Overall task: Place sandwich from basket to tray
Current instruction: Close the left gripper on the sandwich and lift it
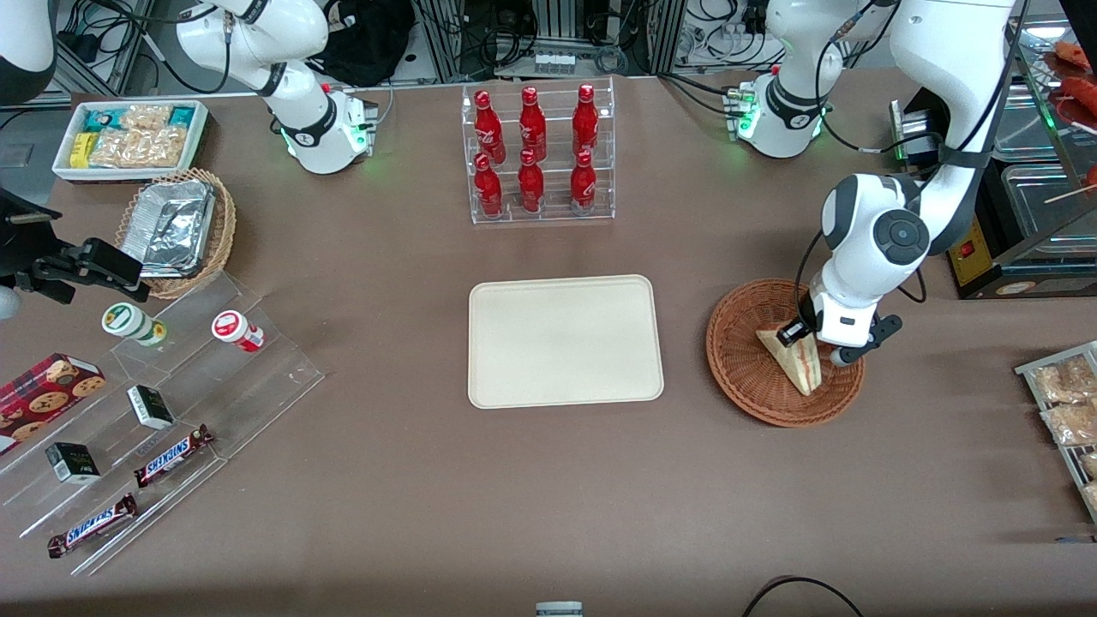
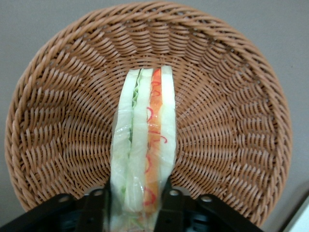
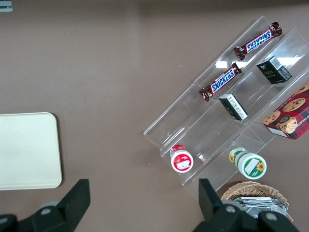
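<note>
Caught the gripper [image 2: 135, 205] down inside the basket [image 1: 746, 377], fingers [image 2: 99, 205] pressed against both bread faces of the sandwich [image 2: 145, 145], so clamped on it by the look of things. Wedge stood on edge in the basket (red and green filling stripes facing up at the wrist camera), long axis running straight out from between the fingers, roughly along the line toward the front camera. Not lifted clear yet, as far as could be judged. Tray [image 1: 566, 343] sat bare just beside the basket, toward the parked arm's end of the table. So: probably straight up first, then sideways across the rim, then down flat.
</note>
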`<action>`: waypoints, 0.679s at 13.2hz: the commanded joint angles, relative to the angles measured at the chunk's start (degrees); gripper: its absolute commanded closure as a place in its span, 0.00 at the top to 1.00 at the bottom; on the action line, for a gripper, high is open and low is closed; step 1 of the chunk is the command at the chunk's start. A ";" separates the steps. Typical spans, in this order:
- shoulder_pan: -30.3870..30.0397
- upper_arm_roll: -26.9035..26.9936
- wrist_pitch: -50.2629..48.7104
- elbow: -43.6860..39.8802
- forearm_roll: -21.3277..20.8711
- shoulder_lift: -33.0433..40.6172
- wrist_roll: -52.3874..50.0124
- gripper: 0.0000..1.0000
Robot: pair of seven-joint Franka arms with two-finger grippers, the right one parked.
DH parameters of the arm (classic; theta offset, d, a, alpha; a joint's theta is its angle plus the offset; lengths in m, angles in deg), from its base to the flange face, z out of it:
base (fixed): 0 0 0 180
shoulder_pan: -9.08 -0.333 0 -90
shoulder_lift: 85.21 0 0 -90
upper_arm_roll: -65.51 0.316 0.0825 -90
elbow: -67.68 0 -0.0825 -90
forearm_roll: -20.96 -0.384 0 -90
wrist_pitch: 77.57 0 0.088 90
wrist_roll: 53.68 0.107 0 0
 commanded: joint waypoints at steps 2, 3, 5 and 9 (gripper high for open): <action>0.20 -0.98 -13.93 -6.74 0.02 2.92 4.25 0.06; 0.20 -2.29 -19.90 -9.99 0.01 2.75 6.09 0.06; 0.20 -5.54 -27.93 -14.32 -0.07 2.13 9.17 0.05; 2.56 -12.23 -28.04 -19.41 -0.42 -2.51 9.80 0.05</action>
